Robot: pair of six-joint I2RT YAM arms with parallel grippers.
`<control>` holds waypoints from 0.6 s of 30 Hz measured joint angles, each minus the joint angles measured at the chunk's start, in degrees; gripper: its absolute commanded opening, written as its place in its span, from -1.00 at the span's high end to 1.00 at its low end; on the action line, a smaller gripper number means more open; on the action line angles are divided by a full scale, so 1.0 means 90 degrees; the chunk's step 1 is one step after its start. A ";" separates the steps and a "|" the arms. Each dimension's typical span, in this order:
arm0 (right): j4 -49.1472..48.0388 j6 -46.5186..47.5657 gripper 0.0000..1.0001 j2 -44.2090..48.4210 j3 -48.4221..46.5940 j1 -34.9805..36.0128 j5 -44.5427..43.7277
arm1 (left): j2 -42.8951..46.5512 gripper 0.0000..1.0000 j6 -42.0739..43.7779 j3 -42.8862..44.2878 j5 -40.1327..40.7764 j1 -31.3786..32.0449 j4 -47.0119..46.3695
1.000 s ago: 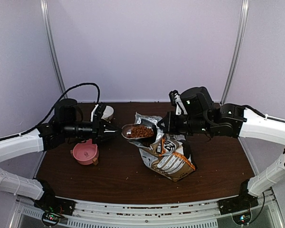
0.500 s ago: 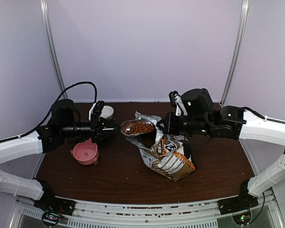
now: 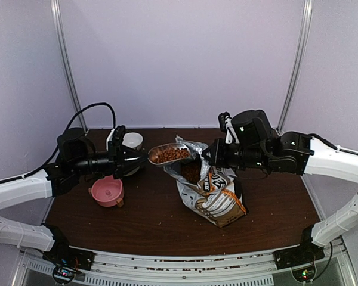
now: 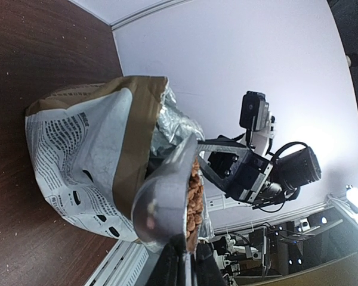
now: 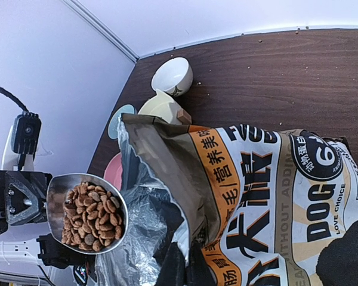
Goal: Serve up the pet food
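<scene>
The left tool (image 3: 140, 158) clamps the steel scoop (image 4: 161, 205), heaped with kibble (image 5: 89, 217), above the desk (image 3: 149, 220); the right tool (image 3: 209, 156) pinches the open rim of the foil bag (image 3: 218, 199).

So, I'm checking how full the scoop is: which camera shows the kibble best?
Right wrist: it looks into the scoop, showing single kibble pieces. Top external shows only a small brown patch; left wrist sees the scoop's underside and a sliver of kibble.

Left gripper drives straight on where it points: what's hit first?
Carrying its silver metal scoop, the left gripper would probably meet the open rim of the orange, black and white foil bag; depth unclear.
</scene>
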State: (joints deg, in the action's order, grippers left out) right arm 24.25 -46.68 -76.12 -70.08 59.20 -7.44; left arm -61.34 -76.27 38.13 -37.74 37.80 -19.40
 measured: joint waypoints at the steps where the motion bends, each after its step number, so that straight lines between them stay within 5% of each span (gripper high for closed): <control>1: 0.0005 -0.0002 1.00 0.0005 0.0000 0.0000 -0.0015 | 0.0002 1.00 -0.0024 0.0000 0.0000 0.0000 -0.0015; 9: 0.0041 -0.0005 1.00 0.0005 0.0000 -0.0010 -0.0061 | 0.0100 1.00 -0.0282 -0.0034 0.0022 -0.0102 -0.0024; 18: 0.0061 -0.0002 1.00 0.0005 0.0000 -0.0012 -0.0070 | 0.0384 1.00 -0.0542 -0.0095 0.0044 -0.1042 0.0284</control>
State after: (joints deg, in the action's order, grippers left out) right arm 24.80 -46.70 -76.07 -70.08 59.09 -8.08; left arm -57.89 -81.14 37.28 -37.34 28.42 -16.84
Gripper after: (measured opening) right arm 0.020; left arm 0.108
